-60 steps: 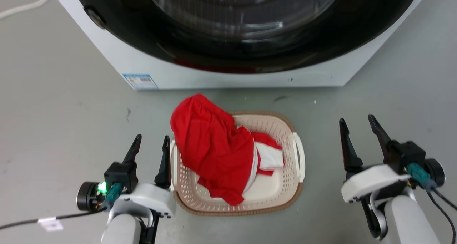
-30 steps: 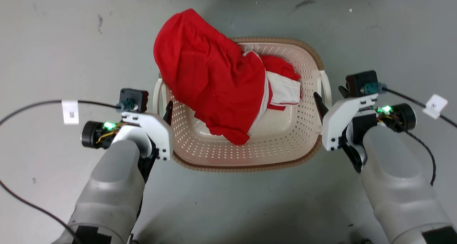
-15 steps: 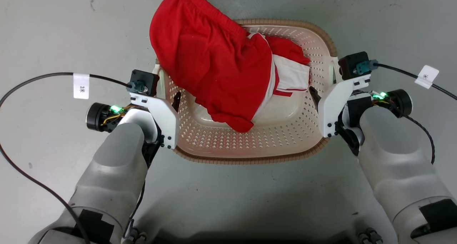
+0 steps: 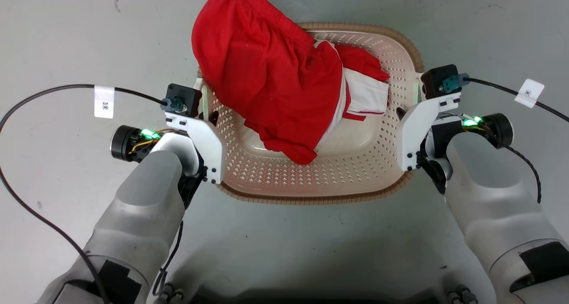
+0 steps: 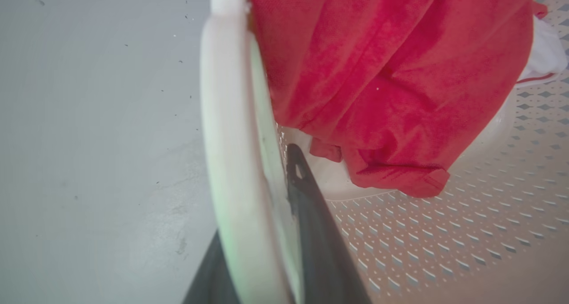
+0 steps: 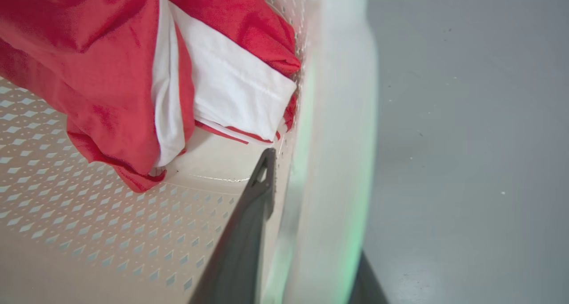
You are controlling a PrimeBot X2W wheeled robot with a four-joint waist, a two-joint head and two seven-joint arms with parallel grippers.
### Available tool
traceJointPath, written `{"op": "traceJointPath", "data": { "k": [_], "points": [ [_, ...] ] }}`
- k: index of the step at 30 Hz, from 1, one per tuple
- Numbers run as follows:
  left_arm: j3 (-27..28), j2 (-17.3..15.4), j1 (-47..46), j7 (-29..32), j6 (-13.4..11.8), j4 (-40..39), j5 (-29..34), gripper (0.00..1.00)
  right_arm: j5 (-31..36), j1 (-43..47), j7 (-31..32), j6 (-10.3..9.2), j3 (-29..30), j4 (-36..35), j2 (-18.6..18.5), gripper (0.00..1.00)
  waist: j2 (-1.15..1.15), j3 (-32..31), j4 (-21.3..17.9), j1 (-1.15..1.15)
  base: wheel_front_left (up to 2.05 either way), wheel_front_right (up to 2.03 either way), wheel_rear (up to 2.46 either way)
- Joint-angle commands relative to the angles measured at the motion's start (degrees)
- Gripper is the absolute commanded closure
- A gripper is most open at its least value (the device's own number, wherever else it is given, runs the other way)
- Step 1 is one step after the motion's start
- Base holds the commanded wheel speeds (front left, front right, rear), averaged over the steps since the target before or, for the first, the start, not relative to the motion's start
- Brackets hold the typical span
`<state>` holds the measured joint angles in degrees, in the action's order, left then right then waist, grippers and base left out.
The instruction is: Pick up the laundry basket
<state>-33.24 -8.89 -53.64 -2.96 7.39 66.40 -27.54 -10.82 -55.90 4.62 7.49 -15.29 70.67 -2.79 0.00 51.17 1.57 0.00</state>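
mostly hidden, left pincer (image 4: pixel 205 114) and right pincer (image 4: pixel 411 108) each pinch a laundry basket (image 4: pixel 311 200) handle.

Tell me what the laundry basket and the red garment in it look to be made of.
The laundry basket: likely moulded plastic, cream, faintly glossy; its walls carry regular rows of holes, and the brown rim looks like moulded braid. The red garment: soft fabric, matte, knit or woven unclear; it drapes and creases over the rim.
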Motion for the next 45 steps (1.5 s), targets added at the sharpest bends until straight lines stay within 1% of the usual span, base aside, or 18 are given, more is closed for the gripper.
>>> {"op": "traceJointPath", "data": {
  "k": [1, 6, 11, 17, 22, 26, 33, 39, 45],
  "points": [
    [-1.6, -0.8, 0.4, -0.1, 0.1, -0.7, -1.1, 1.0, 0.1, -0.3, 0.3, 0.0, -0.5, 0.5, -0.2, 1.0, 0.0, -0.7, 0.0, 0.0, 0.0, 0.0, 0.0],
    [-4.1, -1.8, 1.0, 0.6, 0.1, -1.4, -3.8, 1.0, -0.5, 0.6, 2.0, -0.01, -1.0, 1.4, -0.2, 1.0, 0.0, -2.9, -0.3, 0.0, 0.0, 0.0, 0.0],
    [-8.2, -3.1, 3.2, 2.8, 0.1, -2.9, -7.9, 1.0, -2.6, 2.8, 6.7, -0.01, -2.5, 2.1, -0.2, 1.0, 0.0, -8.4, -0.9, 0.0, 0.0, 0.0, 0.0],
    [-13.6, -5.9, 7.7, 9.7, 0.1, -6.1, -15.4, 1.0, -7.2, 5.9, 13.7, -0.01, -6.9, 0.8, -0.3, 1.0, 0.0, -17.4, -2.0, 0.0, 0.0, 0.0, 0.0],
    [-18.6, -9.5, 10.4, 15.3, 0.1, -11.2, -21.2, 1.0, -11.6, 8.5, 19.6, 0.0, -10.9, -1.1, -0.3, 1.0, 0.0, -24.5, -2.9, 0.0, 0.0, 0.0, 0.0],
    [-22.5, -12.7, 12.4, 21.3, 0.1, -14.4, -26.2, 1.0, -13.8, 10.0, 23.9, 0.0, -14.2, -1.8, -0.4, 1.0, 0.0, -30.3, -3.4, 0.0, 0.0, 0.0, 0.0],
    [-27.4, -16.4, 14.2, 31.1, 0.2, -19.6, -34.0, 1.0, -18.1, 10.7, 31.4, 0.0, -17.7, -2.7, -0.4, 1.0, 0.0, -38.0, -3.4, 0.0, 0.0, 0.0, 0.0],
    [-30.2, -18.3, 15.1, 35.9, 0.2, -22.1, -38.7, 1.0, -21.0, 11.2, 36.3, 0.01, -19.9, -3.3, -0.4, 1.0, 0.0, -43.4, -3.1, 0.0, 0.0, 0.0, 0.0],
    [-31.1, -18.0, 15.1, 39.8, 0.3, -20.8, -42.2, 1.0, -22.6, 11.2, 38.4, 0.02, -21.4, -2.9, -0.5, 1.0, 0.0, -47.1, -2.3, 0.0, 0.0, 0.0, 0.0]
  ]
}}
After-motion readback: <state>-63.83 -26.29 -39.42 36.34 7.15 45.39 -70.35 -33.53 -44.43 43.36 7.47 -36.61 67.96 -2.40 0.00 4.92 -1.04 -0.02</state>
